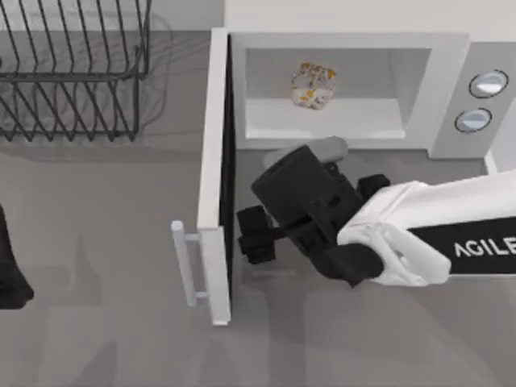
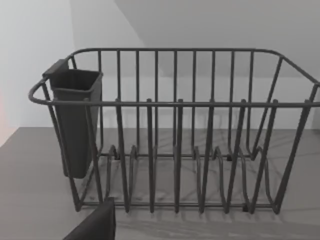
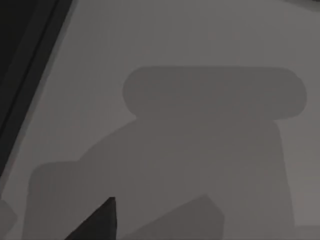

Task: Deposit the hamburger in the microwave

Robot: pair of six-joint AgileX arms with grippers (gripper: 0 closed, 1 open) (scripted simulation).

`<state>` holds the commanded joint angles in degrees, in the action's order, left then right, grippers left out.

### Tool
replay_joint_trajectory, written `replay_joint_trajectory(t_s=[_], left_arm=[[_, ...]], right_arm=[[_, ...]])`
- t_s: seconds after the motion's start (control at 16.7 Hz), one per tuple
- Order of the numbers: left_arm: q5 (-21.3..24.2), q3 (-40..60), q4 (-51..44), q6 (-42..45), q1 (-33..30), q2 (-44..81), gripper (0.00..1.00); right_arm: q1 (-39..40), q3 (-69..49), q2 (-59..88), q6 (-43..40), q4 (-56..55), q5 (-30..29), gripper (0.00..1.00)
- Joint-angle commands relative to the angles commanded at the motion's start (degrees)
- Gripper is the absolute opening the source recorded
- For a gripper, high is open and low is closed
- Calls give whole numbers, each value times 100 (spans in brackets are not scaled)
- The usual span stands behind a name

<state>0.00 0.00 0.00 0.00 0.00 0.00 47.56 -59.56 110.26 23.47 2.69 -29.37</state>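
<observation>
Hamburger [image 1: 314,85]: inside the microwave [image 1: 347,48], well beyond the right gripper [image 1: 251,235].
Fingers: spread can't be told; nothing held.
Risk: fingers beside the door [image 1: 216,201]; a careless swing could knock it.
Left gripper [image 1: 10,270]: parked.

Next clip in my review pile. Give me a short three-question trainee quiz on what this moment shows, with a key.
1. Multiple choice: where is the hamburger? A) on the table in front of the door B) inside the microwave C) in the wire rack
2. True or false: the microwave door is shut.
3. Fill in: the right gripper sits just beside the open door's ____ face.

Key: 1 B. 2 false, it stands swung open. 3 inner.
</observation>
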Motion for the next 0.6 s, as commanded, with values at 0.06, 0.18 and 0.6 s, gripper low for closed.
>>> replay_joint_trajectory(t_s=[0.06, 0.18, 0.6], left_arm=[[0, 0, 0, 0, 0, 0, 100], [0, 0, 0, 0, 0, 0, 100], [0, 0, 0, 0, 0, 0, 100]], right_arm=[[2, -5, -55, -35, 147, 6, 100], [9, -30, -200, -109, 369, -12, 100], [60, -276, -909, -307, 480, -251, 100]])
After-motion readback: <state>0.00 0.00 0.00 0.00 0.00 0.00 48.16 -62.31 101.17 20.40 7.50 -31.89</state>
